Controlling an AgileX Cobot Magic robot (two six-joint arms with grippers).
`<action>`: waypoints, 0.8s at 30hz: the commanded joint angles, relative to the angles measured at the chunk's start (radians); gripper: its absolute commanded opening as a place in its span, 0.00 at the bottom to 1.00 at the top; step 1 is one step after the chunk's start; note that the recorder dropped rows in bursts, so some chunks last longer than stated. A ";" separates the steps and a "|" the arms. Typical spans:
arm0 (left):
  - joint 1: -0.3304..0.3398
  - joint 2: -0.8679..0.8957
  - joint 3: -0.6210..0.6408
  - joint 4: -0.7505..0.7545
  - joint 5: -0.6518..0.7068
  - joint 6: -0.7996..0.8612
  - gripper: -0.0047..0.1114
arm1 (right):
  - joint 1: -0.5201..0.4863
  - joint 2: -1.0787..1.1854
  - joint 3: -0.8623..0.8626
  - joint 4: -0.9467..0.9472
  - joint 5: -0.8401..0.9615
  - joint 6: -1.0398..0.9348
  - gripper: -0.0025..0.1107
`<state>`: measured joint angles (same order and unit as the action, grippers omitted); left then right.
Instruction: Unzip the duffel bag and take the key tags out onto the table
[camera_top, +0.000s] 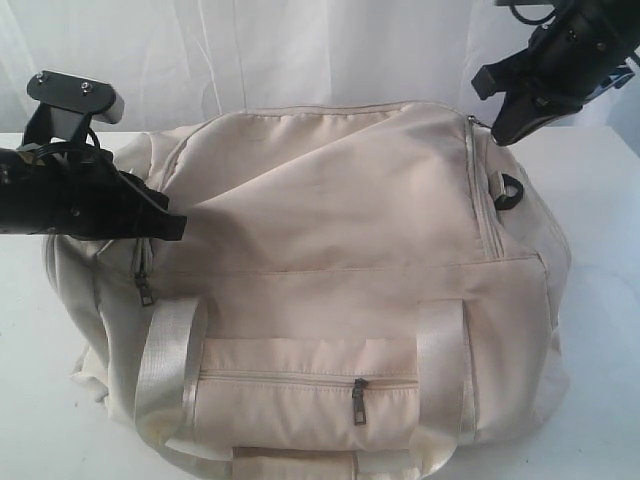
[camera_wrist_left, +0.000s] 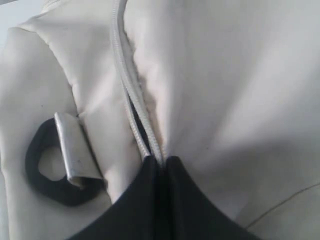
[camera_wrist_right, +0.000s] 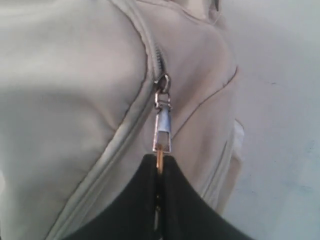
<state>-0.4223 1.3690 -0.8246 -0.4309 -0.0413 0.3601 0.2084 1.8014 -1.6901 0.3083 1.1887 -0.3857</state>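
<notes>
The duffel bag lies across the middle of the table. The left gripper pinches the zipper seam at its left end. The right gripper clamps the zipper pull at the far right end.

The exterior view looks from the near side, raised and tilted down. It is close enough that the duffel bag nearly fills it, with the table at the edges. The left wrist view sits almost against the bag's left end, facing along the left gripper at the zip seam. The right wrist view faces past the right gripper at a zipper pull on the bag's far right end. All three views share the bag.
</notes>
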 joint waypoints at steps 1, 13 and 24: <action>0.003 -0.001 0.011 -0.009 0.011 0.003 0.04 | -0.010 -0.054 0.063 0.026 -0.002 0.005 0.02; 0.003 -0.001 0.011 -0.009 0.010 0.003 0.04 | -0.006 -0.197 0.230 0.141 -0.007 -0.012 0.02; 0.003 -0.001 0.011 -0.009 0.010 0.003 0.04 | 0.053 -0.332 0.403 0.144 -0.018 -0.012 0.02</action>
<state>-0.4204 1.3690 -0.8246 -0.4309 -0.0413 0.3601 0.2475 1.5142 -1.3301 0.4403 1.1610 -0.3867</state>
